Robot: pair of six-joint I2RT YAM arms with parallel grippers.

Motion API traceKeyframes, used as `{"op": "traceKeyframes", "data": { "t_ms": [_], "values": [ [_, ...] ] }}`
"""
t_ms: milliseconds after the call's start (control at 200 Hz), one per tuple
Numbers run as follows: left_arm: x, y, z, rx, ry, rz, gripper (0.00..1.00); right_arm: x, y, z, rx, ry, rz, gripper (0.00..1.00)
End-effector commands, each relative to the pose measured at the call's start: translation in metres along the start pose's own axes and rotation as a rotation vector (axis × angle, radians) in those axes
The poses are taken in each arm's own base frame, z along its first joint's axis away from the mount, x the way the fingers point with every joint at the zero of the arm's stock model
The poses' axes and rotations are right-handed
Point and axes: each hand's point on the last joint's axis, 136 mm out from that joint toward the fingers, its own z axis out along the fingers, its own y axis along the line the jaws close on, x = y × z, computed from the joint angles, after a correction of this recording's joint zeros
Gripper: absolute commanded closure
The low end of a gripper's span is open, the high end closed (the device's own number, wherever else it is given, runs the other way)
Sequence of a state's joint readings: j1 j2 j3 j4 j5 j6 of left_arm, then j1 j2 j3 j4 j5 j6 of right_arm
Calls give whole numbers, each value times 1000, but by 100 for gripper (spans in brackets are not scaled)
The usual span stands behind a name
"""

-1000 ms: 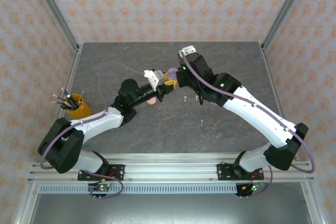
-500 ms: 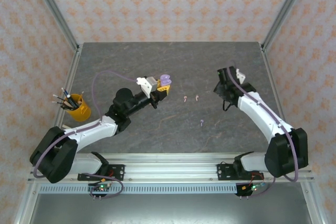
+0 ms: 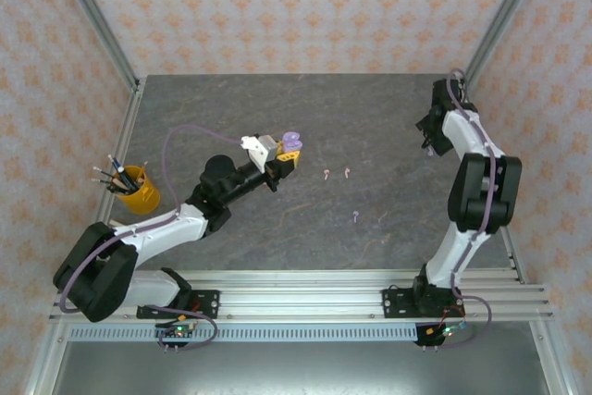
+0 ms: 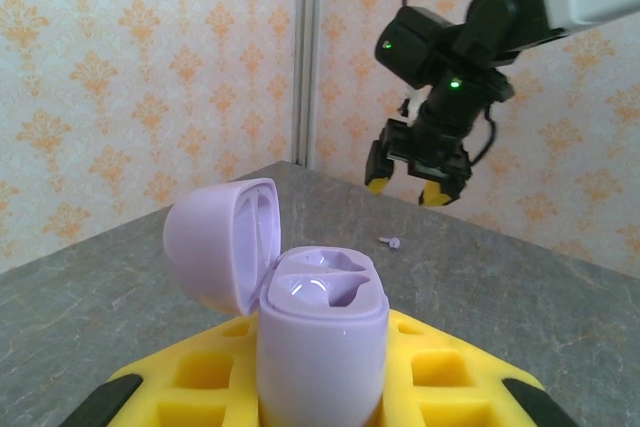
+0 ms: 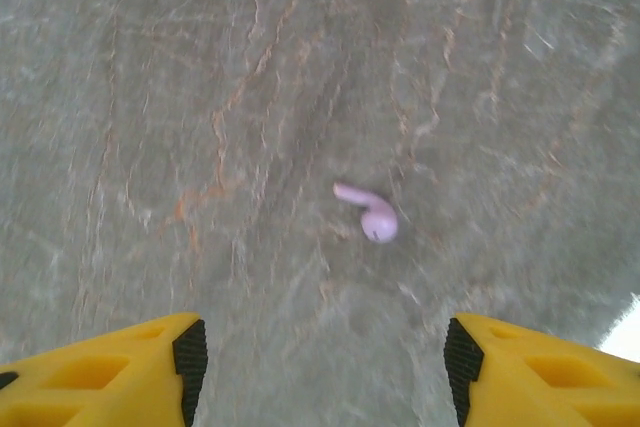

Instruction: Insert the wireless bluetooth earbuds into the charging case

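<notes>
Patterned wallpaper on the walls, grey stone tabletop (image 3: 231,99). A second ago both arms met at centre. Since then the right arm has swung out to 2 o'clock, and the right fingers (image 3: 429,129) now stand apart above a lilac earbud (image 5: 367,215) lying loose on the stone. The left fingers (image 3: 285,158) stay clamped on the lilac charging case (image 4: 322,327), just toward 11 o'clock of centre, with the lid (image 4: 215,237) hinged open and the wells seemingly empty. Pink earbuds (image 3: 327,173) and a second lilac earbud (image 3: 356,217) lie at 3 to 4 o'clock of the case. Judgement: the case is ready and the first pick is next.
</notes>
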State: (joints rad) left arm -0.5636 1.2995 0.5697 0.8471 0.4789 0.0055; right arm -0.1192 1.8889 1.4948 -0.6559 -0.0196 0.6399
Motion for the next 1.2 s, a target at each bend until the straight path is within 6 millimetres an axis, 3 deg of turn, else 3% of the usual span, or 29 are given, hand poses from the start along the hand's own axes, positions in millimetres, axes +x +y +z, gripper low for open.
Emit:
{"op": "traceKeyframes", "data": {
  "t_ms": [0,165,495,761,1196],
  "values": [
    [-15,-5,6,22,-40,5,100,-1,-1,14,74,49,-15,35],
    [-15,-6,10,31,-48,2,100,-7,2,34,114,66,-38,38],
    [-17,-6,19,50,-60,1,100,4,-25,60,152,111,-25,43],
    [-17,-6,21,54,-59,1,100,19,-30,73,117,156,-16,48],
    [-16,-5,27,55,-51,0,100,15,-38,91,113,174,-3,56]
  ]
}}
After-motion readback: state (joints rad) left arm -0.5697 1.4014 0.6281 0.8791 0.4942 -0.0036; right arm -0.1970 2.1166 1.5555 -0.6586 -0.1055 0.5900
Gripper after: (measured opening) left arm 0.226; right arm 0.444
